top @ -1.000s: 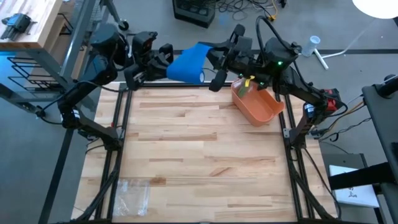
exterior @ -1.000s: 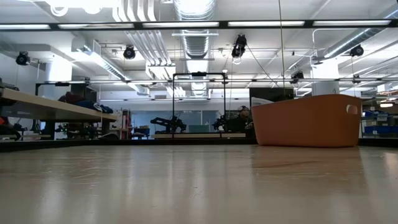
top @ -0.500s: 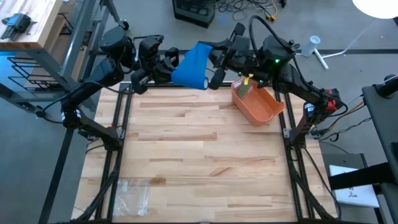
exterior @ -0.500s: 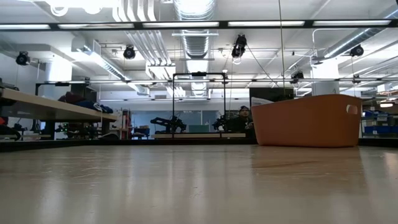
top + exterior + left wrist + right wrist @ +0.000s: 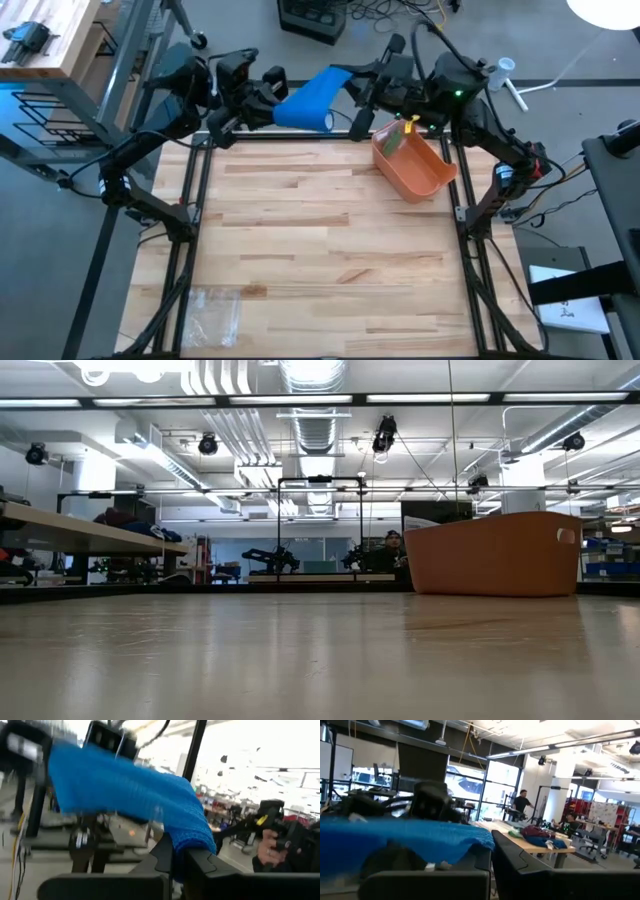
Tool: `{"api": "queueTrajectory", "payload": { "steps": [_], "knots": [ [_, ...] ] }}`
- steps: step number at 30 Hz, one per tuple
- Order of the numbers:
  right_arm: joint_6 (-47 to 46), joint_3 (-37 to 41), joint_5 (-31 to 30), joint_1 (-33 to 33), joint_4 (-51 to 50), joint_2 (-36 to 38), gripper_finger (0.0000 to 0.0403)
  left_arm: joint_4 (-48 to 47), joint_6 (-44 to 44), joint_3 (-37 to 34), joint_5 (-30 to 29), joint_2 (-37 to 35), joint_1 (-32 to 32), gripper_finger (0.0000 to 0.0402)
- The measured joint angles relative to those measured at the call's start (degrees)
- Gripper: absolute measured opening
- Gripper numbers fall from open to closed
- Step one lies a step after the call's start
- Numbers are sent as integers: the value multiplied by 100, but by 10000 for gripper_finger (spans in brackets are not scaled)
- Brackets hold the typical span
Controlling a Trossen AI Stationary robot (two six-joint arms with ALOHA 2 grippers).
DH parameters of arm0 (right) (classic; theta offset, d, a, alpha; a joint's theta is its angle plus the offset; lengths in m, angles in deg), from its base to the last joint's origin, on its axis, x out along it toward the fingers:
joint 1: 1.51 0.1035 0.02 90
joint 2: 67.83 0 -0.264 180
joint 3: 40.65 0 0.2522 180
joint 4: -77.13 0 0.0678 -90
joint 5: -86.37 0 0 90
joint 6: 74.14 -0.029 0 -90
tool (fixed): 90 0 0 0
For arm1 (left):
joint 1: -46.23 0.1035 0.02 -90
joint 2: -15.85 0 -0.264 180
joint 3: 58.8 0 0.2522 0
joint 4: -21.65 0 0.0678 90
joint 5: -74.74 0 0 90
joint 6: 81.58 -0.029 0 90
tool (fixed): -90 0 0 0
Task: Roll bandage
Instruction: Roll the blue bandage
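Tension is now put on the blue mesh bandage (image 5: pixel 305 98): it is held above the counter's (image 5: pixel 320 240) far edge, pinched closed by the left gripper (image 5: pixel 268 105) and the right gripper (image 5: pixel 352 88), stretched flatter than before, ready for rolling.

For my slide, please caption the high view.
Both grippers hold the blue bandage stretched above the table's far edge.

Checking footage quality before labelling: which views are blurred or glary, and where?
Left wrist view: blue bandage smeared by motion blur, bright background washed out. Right wrist view: bandage soft, room behind sharper. High view: crisp, lamp glare in one far corner. Low view: sharp on the orange bin, tabletop sheen in front.
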Motion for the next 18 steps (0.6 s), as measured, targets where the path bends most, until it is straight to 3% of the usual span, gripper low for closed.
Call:
{"api": "queueTrajectory", "payload": {
  "steps": [7, 18],
  "knots": [
    [-447, 0, 30, 7, -571, 32, 0, 1258, 555, 0, -385, 0, 0, 9],
    [-947, 13, 349, 254, -606, -22, 0, 1242, 459, 0, -1176, -4, 155, 9]
  ]
}}
